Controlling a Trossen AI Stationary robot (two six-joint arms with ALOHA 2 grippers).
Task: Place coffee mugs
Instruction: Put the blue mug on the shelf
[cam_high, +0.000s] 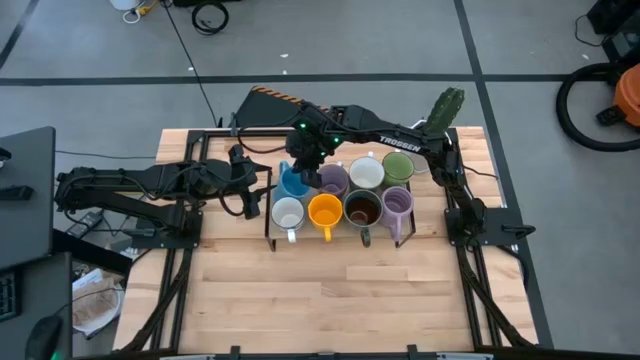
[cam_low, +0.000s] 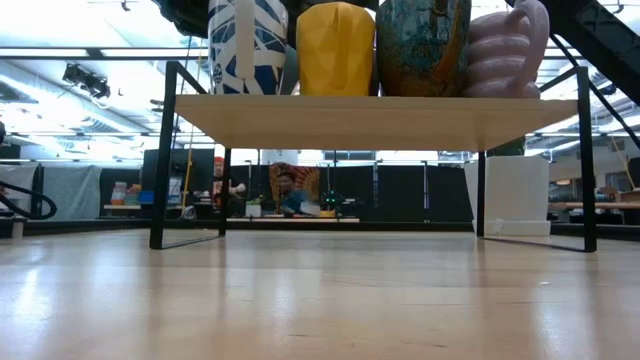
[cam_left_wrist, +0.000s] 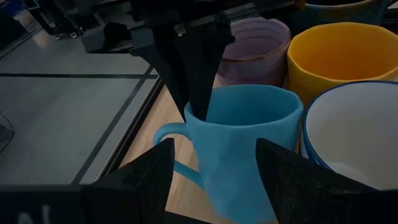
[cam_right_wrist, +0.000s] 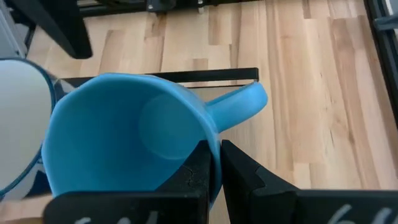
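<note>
- Mugs stand packed in two rows on a small black-legged wooden shelf in the middle of the table.
- Left gripper waits just beside the shelf's left end, level with the blue mug; its fingers are spread apart and hold nothing.
- Blue mug sits at the back-left corner of the shelf, handle pointing away from the other mugs; it looks empty inside.
- Right gripper reaches across the back row and is clamped on the blue mug's rim, one finger inside the wall, one outside, next to the handle.
- White mug with a blue pattern stands in front of the blue one, at the front-left corner; a pale inside is all that shows.
- Orange mug comes next along the front row, then a dark brown mug, then a lavender mug at the front-right corner.
- Back row behind them: another lavender mug, a second white mug, then a green mug.
</note>
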